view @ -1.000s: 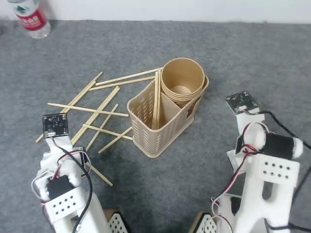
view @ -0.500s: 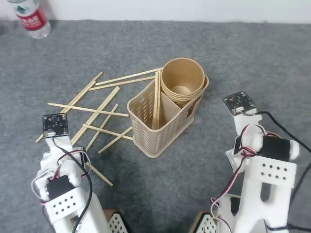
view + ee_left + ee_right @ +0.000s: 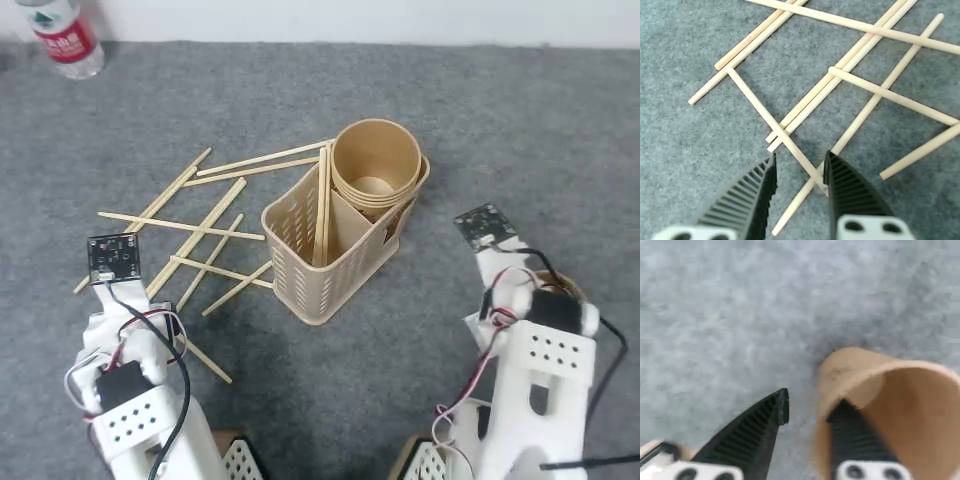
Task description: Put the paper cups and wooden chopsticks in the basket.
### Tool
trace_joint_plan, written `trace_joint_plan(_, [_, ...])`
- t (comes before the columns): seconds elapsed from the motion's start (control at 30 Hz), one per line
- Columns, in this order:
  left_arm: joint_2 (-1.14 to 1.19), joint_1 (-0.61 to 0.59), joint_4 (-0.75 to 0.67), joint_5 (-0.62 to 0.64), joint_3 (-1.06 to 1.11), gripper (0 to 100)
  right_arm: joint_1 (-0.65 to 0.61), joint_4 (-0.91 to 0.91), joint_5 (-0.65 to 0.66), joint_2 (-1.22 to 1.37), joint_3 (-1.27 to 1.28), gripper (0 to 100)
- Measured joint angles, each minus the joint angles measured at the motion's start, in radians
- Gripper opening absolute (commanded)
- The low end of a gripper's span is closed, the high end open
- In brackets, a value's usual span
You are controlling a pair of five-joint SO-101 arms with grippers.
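Only writing around is on the plastic bottle [image 3: 65,35] at the far edge: red label, white print, too small to make out.

The basket [image 3: 300,265] sits in the middle of the grey surface [image 3: 500,120] and has two compartments. The far one holds a stack of paper cups [image 3: 375,160], upright. The near one has a few wooden chopsticks [image 3: 322,210] leaning in it.

The loose chopsticks [image 3: 180,226] lie criss-crossed on the surface next to the basket, on the left arm's side. The left arm [image 3: 130,370] is bent over them. The left gripper [image 3: 800,157] hangs low above the pile with its fingers [image 3: 757,192] narrowly apart, holding nothing. One stick runs across the gap under the tips.

The right arm [image 3: 530,350] is tucked back near its base. The right gripper [image 3: 812,400] points down at a lone paper cup [image 3: 900,400] standing upright, well apart from the basket. Its fingers [image 3: 755,432] are spread: one is outside the cup, the other is at the cup's mouth, and the cup wall is between them, not pinched.
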Motion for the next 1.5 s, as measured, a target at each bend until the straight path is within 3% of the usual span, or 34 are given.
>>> trace_joint_plan(0.17, [0.0, 0.0, 0.0, 0.0, 0.0, 15, 0.097, -0.015, 0.049, -0.035, -0.061, 0.7])
trace_joint_plan(0.33, [0.0, 0.0, 0.0, 0.0, 0.0, 15, 0.117, 0.048, 0.049, -0.133, -0.347, 0.7])
trace_joint_plan(0.5, [0.0, 0.0, 0.0, 0.0, 0.0, 15, -0.006, 0.061, -0.017, -0.222, -0.672, 0.7])
trace_joint_plan(0.67, [0.0, 0.0, 0.0, 0.0, 0.0, 15, -0.235, 0.003, -0.049, -0.232, -0.795, 0.7])
trace_joint_plan(0.87, [0.0, 0.0, 0.0, 0.0, 0.0, 15, -0.451, -0.038, -0.091, -0.048, -0.861, 0.7])
trace_joint_plan(1.03, [0.0, 0.0, 0.0, 0.0, 0.0, 15, -0.563, 0.012, -0.147, 0.149, -1.089, 0.7])
trace_joint_plan(1.27, [0.0, 0.0, 0.0, 0.0, 0.0, 15, -0.594, 0.253, -0.169, 0.491, -1.499, 0.7])
trace_joint_plan(1.5, [0.0, 0.0, 0.0, 0.0, 0.0, 15, -0.686, 0.416, -0.173, 0.733, -1.688, 0.7])
